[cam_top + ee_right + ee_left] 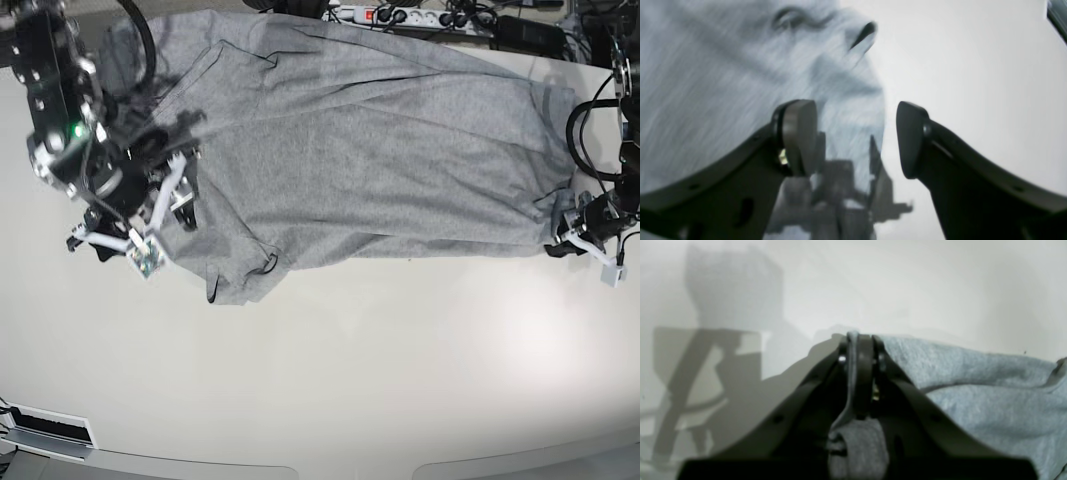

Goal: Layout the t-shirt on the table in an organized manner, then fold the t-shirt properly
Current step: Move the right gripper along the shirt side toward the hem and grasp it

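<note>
A grey t-shirt (370, 150) lies spread across the white worktop (380, 360). The left tool (860, 343) pinches its edge; the right tool (857, 136) hangs spread over the sleeve end.

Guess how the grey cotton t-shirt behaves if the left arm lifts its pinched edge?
Grey cotton t-shirt probably droops: it bunches limply around the shut left gripper. Likely slides easily on the glossy white table, dragging wrinkles along.

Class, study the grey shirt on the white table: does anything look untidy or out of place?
Yes. The t-shirt lies mostly flat, but its sleeve near the right gripper is bunched and creased, and its far edge lies on the table just short of the equipment at the back.
</note>
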